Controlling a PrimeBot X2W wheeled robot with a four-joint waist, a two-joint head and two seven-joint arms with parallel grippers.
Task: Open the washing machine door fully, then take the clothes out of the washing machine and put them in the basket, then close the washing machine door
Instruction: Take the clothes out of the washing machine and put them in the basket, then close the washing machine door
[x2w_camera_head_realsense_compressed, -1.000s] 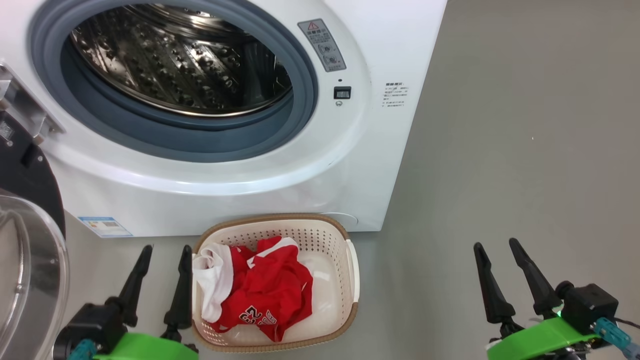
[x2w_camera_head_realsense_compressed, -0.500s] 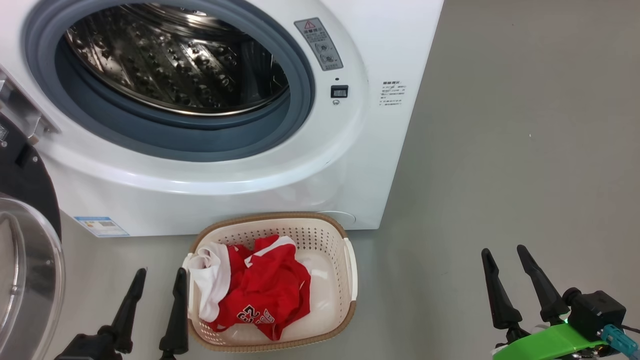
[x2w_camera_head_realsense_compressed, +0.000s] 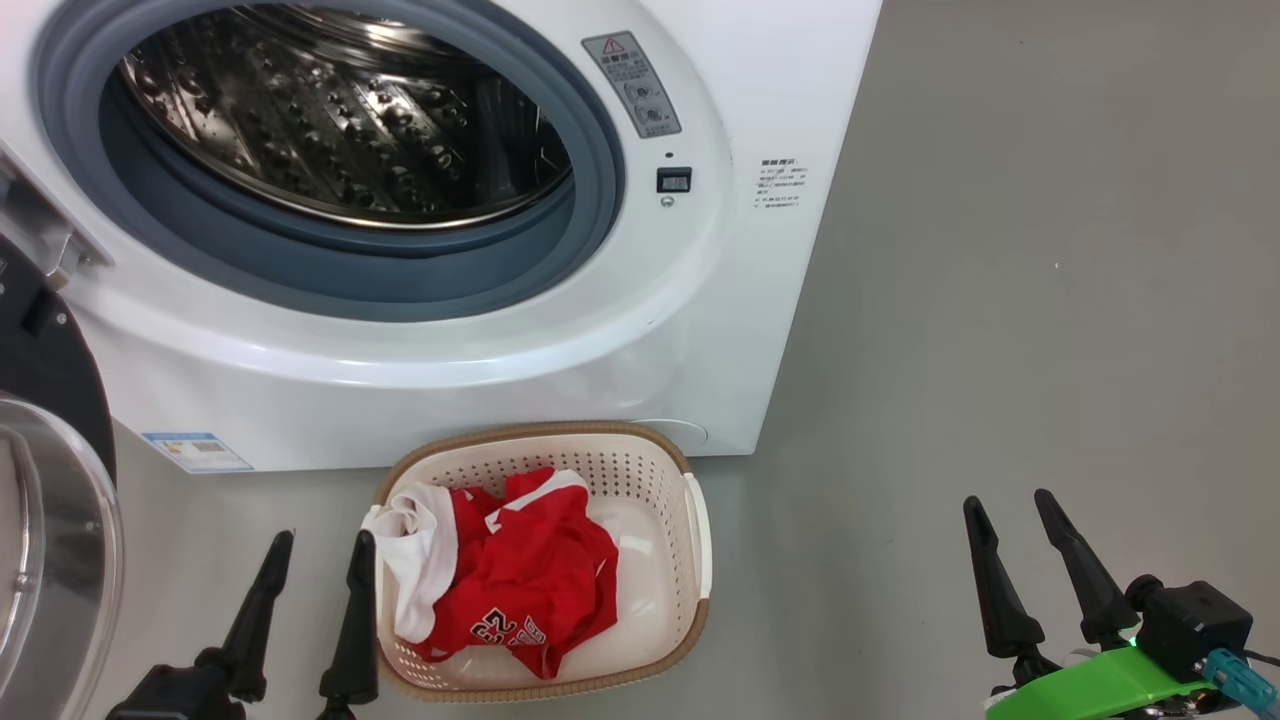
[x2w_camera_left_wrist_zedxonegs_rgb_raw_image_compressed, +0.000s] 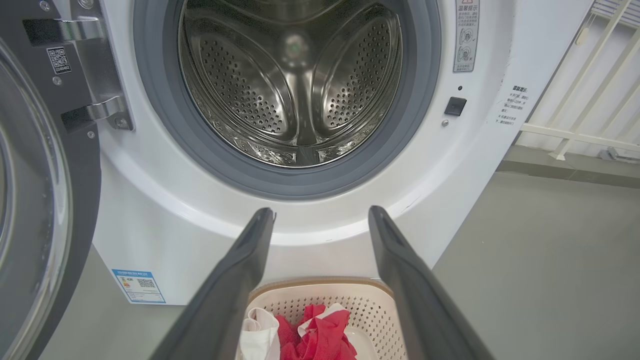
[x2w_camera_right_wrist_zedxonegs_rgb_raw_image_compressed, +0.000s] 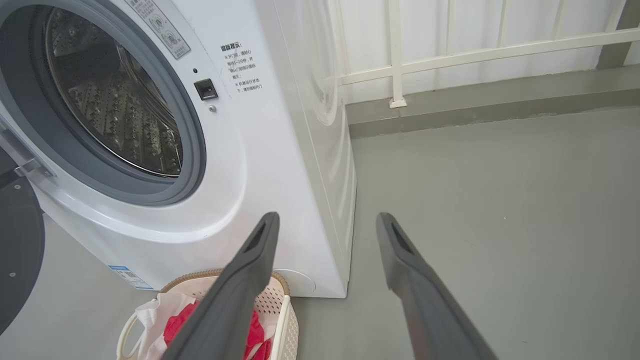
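Perforated steel drum (x2w_camera_left_wrist_zedxonegs_rgb_raw_image_compressed: 295, 90) of the big white front-loading washing machine (x2w_camera_head_realsense_compressed: 420, 370) is seen empty. Red jersey pieces with white trim, plus some white fabric (x2w_camera_head_realsense_compressed: 520, 590), are piled in the small cream perforated plastic basket with brown woven-look rim (x2w_camera_head_realsense_compressed: 545, 433), which is set on the grey floor (x2w_camera_head_realsense_compressed: 1000, 300) just in front of the machine. The remaining step is judged to be the door.

The large round door with glossy black rim and bulging clear glass bowl (x2w_camera_head_realsense_compressed: 50, 520) is swung wide on its metal hinge (x2w_camera_left_wrist_zedxonegs_rgb_raw_image_compressed: 95, 112) at the machine's left. It is expected to be rigid, fairly heavy and free-swinging. Rim and glass are likely slippery, and the glass is not to be knocked. No pinch is needed — a push on the black rim at the edge farthest from the hinge is advised for leverage. A firm last press is probably required to lock it shut.

Left gripper (x2w_camera_head_realsense_compressed: 322, 540): jaws spread wide, nothing held, placed low just beside the basket's left wall. The door lies to the left of these jaws, near but apart.

Right gripper (x2w_camera_head_realsense_compressed: 1007, 500): jaws wide, empty, held over bare floor to the right of the basket — well apart from the door, with machine and basket between.
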